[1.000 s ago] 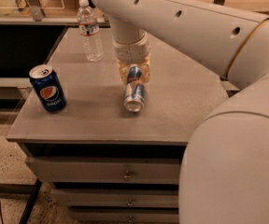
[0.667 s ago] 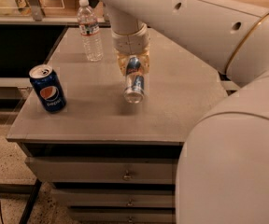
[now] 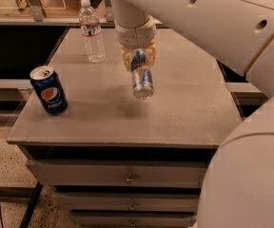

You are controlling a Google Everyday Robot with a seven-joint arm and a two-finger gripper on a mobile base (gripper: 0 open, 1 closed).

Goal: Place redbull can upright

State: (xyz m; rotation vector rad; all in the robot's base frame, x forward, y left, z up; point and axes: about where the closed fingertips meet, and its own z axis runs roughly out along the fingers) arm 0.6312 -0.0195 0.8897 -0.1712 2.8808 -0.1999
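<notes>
The redbull can [image 3: 141,77] is slim, silver and blue with a red mark. It hangs tilted, its silver end toward the camera, above the middle of the grey table top [image 3: 184,108]. My gripper [image 3: 138,60] points down from the white arm and is shut on the can's upper part. The can casts a faint shadow on the table below it and does not touch the surface.
A dark blue Pepsi can [image 3: 48,90] stands upright near the table's left front edge. A clear water bottle [image 3: 91,31] stands at the back left. Drawers sit under the table top. My large white arm fills the right side.
The gripper has lifted the redbull can off the table and carried it slightly back; the can now hangs higher above the surface. The Pepsi can and bottle have not moved.
</notes>
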